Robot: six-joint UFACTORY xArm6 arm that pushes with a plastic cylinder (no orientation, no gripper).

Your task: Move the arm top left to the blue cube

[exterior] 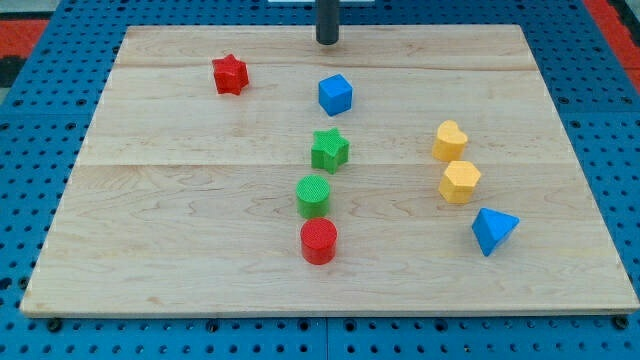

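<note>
Blue cube (pixel 336 95) sat in the camera view's upper middle of the counter (pixel 180 270), with my tip (pixel 328 42) apart from it at about twelve o'clock, close to the far edge; no pincer showed, so its state could not be told. Sliding toward ten o'clock of the cube risked clipping it, I judged, though open board lay before the red star (pixel 230 75) at nine o'clock.

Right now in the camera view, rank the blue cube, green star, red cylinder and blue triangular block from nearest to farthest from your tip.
My tip sits at the view's top, above the blue cube and apart from it.
1. blue cube, just below the tip
2. green star, mid-board
3. red cylinder, toward the view's bottom
4. blue triangular block, view's lower right
</note>
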